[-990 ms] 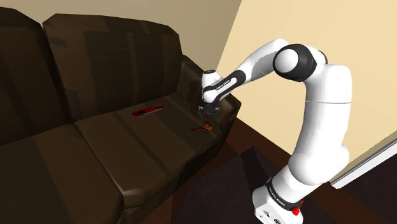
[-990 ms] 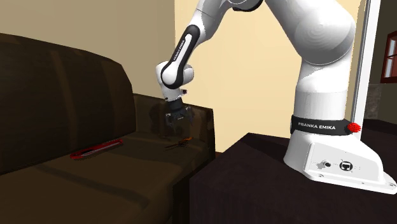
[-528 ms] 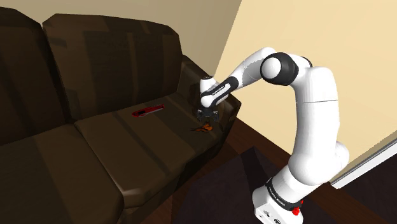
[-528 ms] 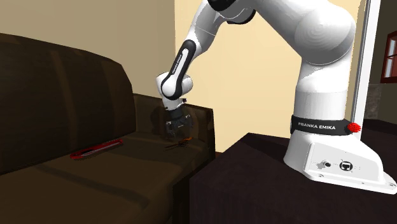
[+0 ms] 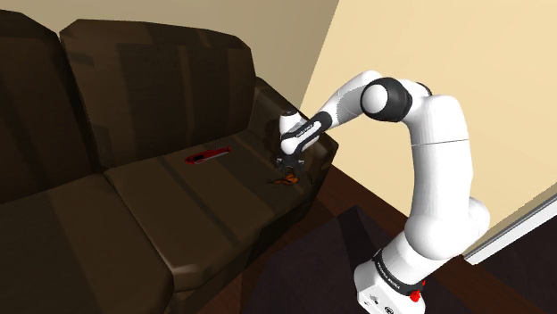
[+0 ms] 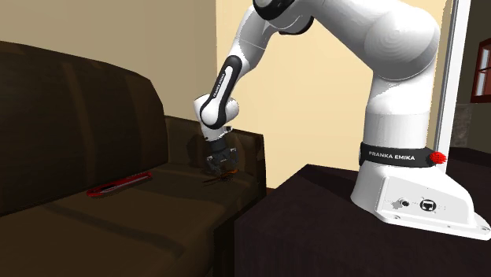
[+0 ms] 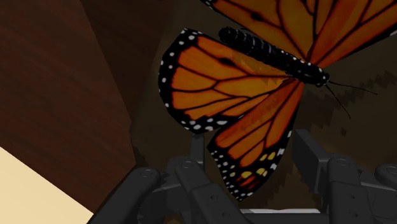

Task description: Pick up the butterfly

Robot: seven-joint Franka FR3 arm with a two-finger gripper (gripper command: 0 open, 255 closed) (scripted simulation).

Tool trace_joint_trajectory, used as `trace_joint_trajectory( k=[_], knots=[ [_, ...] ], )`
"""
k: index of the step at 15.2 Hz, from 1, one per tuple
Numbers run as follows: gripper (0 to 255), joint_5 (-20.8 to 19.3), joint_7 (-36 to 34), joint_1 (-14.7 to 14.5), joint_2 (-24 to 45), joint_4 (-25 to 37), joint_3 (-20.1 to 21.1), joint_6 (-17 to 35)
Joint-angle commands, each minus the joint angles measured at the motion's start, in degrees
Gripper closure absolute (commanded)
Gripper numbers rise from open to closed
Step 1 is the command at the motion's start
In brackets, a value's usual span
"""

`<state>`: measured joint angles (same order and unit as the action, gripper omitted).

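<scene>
A monarch butterfly (image 5: pixel 286 179) lies on the seat cushion of a dark brown leather sofa (image 5: pixel 178 210), at the end of the seat by the armrest (image 5: pixel 314 168). In the shoulder view this is the right-hand end of the sofa. In the second exterior view the butterfly (image 6: pixel 218 178) sits just in front of the armrest (image 6: pixel 253 153), and it is too small there to tell which way it heads.

The wrist view shows the butterfly (image 7: pixel 254 95) close up. Its wings are orange with black veins and a black border dotted white. Its slim black body is its long axis, and this runs slantwise across the gap between the two fingers (image 7: pixel 308 159). The head and its two thin antennae are at the end nearer that finger. The wings spread flat to either side of the body. One forewing reaches down into the gap, with its tip between the fingers.

The jaws are released. They stand well apart on either side of that wing and clasp nothing. They hang low over the butterfly, pointing down at the cushion.

The white arm (image 5: pixel 428 152) reaches over from its stand (image 5: pixel 388 284) past the armrest, which rises close beside the jaws. A flat red elongated thing (image 5: pixel 208 155) lies further along the seat, near the backrest and well apart from the butterfly. A cream wall (image 5: pixel 384 36) stands behind the sofa's end.
</scene>
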<state>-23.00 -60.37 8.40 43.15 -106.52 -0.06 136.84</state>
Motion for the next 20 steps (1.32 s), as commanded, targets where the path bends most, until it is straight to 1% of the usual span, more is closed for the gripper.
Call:
trace_joint_trajectory(
  k=[1, 6, 20],
  knots=[
    [255, -0.01, -0.01, 0.01, 0.12, 0.04, -0.02, 0.08],
    [255, 0.03, -0.04, -0.04, -0.05, -0.01, 0.03, -0.06],
    [255, 1.62, 2.38, 0.57, -9.28, -2.89, 1.15, -6.2]
  ],
)
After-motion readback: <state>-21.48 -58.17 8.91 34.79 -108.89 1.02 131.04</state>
